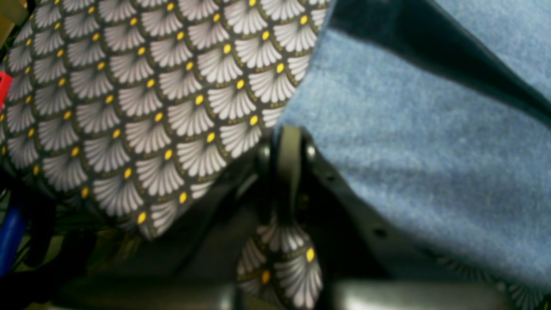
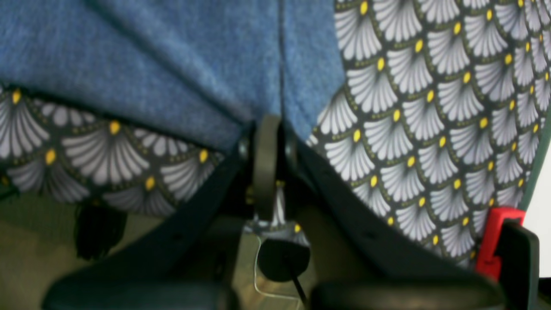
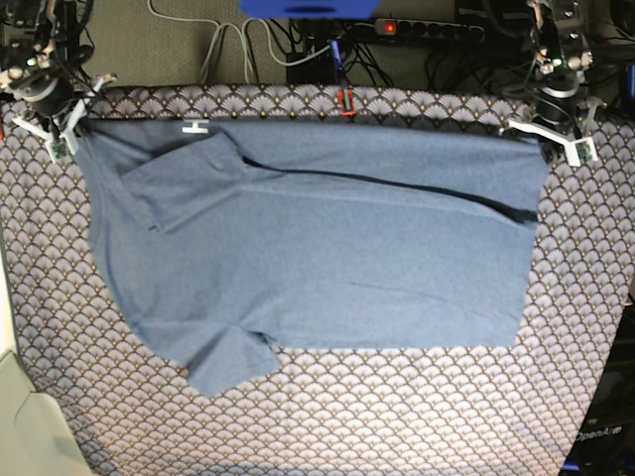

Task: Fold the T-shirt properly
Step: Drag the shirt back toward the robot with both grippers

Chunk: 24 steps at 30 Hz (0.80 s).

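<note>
Now T-shirt (image 3: 317, 238) pinched at far corners, both jaws shut.

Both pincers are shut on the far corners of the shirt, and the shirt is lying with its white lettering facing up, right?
Not quite. The left pincer and right pincer are shut on the far corners of the shirt, but the base view shows no lettering: the side facing up is plain, with only a small white label near the far edge.
</note>
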{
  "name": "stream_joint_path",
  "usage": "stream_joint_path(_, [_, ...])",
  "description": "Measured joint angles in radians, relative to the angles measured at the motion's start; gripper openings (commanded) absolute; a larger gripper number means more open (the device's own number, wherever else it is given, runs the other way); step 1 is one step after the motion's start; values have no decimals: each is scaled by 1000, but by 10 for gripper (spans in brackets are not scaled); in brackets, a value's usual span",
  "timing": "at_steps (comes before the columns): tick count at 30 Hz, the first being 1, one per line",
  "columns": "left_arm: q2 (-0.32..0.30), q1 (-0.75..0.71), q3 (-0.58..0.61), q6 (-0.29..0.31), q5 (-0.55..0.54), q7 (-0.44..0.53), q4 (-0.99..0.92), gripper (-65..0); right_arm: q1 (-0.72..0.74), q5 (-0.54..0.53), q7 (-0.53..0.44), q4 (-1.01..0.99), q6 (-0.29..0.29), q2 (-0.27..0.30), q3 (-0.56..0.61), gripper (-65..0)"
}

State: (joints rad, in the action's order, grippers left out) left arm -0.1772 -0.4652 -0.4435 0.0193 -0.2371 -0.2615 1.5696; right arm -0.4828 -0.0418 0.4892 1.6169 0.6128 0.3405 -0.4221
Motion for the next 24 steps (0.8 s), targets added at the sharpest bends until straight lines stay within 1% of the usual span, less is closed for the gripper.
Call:
stream_joint_path(3, [0, 0, 0, 0, 0, 0, -5, -640, -2, 0, 7, 0, 72, 0, -31, -650])
stream_joint_path(4, [0, 0, 0, 0, 0, 0, -5, -639, 0, 1, 8, 0, 87, -6, -40, -650])
stream_joint_path(5, [0, 0, 0, 0, 0, 0, -5, -633, 0, 4, 8, 0, 87, -14, -48, -650])
stream_joint_path(7, [0, 0, 0, 0, 0, 0, -5, -599, 3, 4, 8, -1, 87, -23, -56, -650])
stream_joint_path(11, [-3, 0, -1, -13, 1, 0, -5, -505, 3, 8, 14, -5, 86, -22, -53, -650])
stream_joint_path(12, [-2, 0, -2, -13, 1, 0, -5, -489, 3, 7, 21, -5, 86, -21, -53, -633])
stream_joint_path(14, [-3, 0, -2, -13, 1, 0, -5, -471, 9, 2, 42, -5, 87, -21, -52, -579])
stream_joint_path(18, [-2, -6, -3, -13, 1, 1, -5, -465, 9, 10, 49, -3, 78, -6, -33, -432])
stream_joint_path(20, [-2, -18, -3, -12, 0, 3, -5, -465, 9, 12, 50, -2, 71, -5, -33, -377])
stream_joint_path(22, [1, -21, -3, -13, 0, 2, -5, -464, 11, 12, 50, -2, 71, -5, -38, -353])
stream_joint_path(24, [0, -22, -4, -15, 0, 0, -5, -464, 11, 11, 50, -2, 71, -5, -40, -352])
